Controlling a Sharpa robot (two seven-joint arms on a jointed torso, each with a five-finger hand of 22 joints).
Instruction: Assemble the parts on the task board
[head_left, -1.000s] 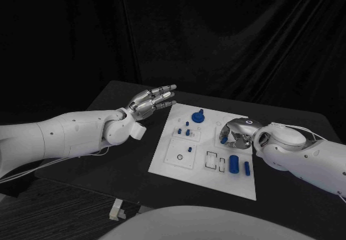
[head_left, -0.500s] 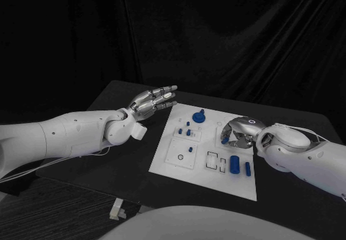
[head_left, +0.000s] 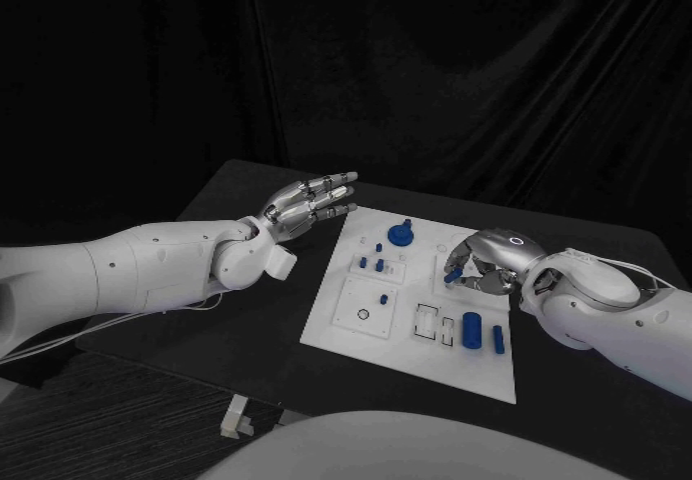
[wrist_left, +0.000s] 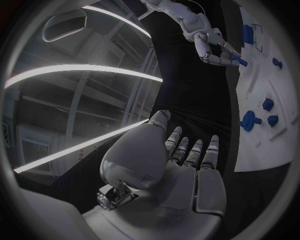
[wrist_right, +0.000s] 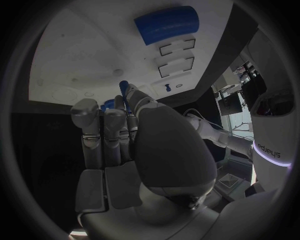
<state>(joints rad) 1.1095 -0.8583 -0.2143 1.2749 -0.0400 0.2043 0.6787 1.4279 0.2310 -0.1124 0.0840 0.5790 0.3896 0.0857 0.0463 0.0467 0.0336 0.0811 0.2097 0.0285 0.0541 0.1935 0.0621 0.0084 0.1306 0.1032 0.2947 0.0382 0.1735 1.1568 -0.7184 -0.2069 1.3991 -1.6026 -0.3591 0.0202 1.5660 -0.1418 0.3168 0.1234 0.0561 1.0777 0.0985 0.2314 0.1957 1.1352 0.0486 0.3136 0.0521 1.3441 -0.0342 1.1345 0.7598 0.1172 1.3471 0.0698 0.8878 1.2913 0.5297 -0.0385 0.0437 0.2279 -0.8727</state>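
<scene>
The white task board (head_left: 411, 345) lies mid-table. My right hand (head_left: 485, 264) hovers over its right half, pinching a small blue peg (head_left: 454, 272) between thumb and fingers; the peg (wrist_right: 124, 88) sticks out past the fingertips of that hand (wrist_right: 125, 140) above the board (wrist_right: 87, 45). A blue knob (head_left: 400, 236) stands at the board's far end, with short blue pegs (head_left: 371, 265) nearby. A thick blue cylinder (head_left: 472, 328) and a slim blue bar (head_left: 496, 338) lie at the near right. My left hand (head_left: 310, 205) is held flat and empty above the table, off the board's far left corner.
Rectangular slots (head_left: 426, 320) and a round ring socket (head_left: 362, 313) sit on the board's near half. Black tabletop (head_left: 245, 330) surrounds the board. The left wrist view shows my left palm (wrist_left: 181, 175), the board's edge (wrist_left: 265, 145) and the right hand (wrist_left: 215, 47) across it.
My right hand has risen slightly with the blue peg in its fingers. The left hand has stayed where it was.
</scene>
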